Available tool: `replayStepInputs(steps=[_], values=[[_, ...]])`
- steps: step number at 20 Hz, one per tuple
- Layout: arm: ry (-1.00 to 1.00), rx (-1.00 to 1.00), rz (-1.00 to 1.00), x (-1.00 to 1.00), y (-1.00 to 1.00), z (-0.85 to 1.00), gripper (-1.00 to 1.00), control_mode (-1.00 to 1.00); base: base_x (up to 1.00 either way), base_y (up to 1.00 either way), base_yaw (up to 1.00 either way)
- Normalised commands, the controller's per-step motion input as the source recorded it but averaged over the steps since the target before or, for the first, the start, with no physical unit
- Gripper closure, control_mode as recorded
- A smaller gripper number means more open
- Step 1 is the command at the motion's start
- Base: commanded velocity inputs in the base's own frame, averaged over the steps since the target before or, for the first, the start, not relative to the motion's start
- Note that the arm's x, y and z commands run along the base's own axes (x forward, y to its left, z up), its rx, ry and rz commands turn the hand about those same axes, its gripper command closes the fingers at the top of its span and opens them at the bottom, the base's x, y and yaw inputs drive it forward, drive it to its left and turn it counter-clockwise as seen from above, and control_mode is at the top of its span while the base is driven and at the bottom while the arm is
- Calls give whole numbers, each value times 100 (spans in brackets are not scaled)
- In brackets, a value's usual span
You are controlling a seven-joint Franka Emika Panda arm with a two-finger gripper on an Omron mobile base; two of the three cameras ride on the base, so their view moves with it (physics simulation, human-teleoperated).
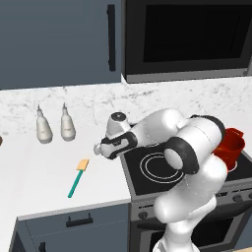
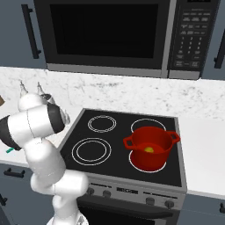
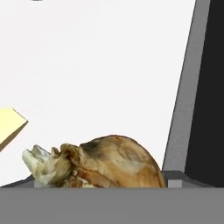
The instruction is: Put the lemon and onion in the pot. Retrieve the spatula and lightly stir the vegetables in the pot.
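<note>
The tan-brown papery onion (image 3: 114,162) fills the bottom of the hand view, right where the fingertips rise, and hides them. My gripper (image 1: 100,147) reaches low over the white counter just left of the stove, with the onion (image 1: 96,148) at its tip between the jaws. The teal-handled spatula (image 1: 77,178) lies on the counter in front of it, and its pale blade (image 3: 8,126) shows at the left of the hand view. The red pot (image 2: 147,163) stands on the front right burner with the yellow lemon (image 2: 149,150) inside. In the left base view the pot (image 1: 231,147) is partly hidden behind my arm.
Two pale bottles (image 1: 44,127) (image 1: 67,124) stand at the back of the counter to the left. The black cooktop (image 2: 101,132) has bare burners on its left half. A microwave (image 2: 110,35) hangs above the stove. The counter's front edge runs close to the spatula.
</note>
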Motion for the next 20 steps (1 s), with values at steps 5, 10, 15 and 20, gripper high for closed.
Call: replayStepInputs(steps=[5, 10, 15, 20], values=[[-3, 0, -12, -100, -94, 95, 100, -100, 0, 0, 0], [0, -1, -13, -93, -99, 100, 100, -100, 0, 0, 0], [0, 0, -18, -51, -100, 96, 100, -100, 0, 0, 0], [-2, 0, -22, -2, -100, 73, 100, -100, 0, 0, 0]])
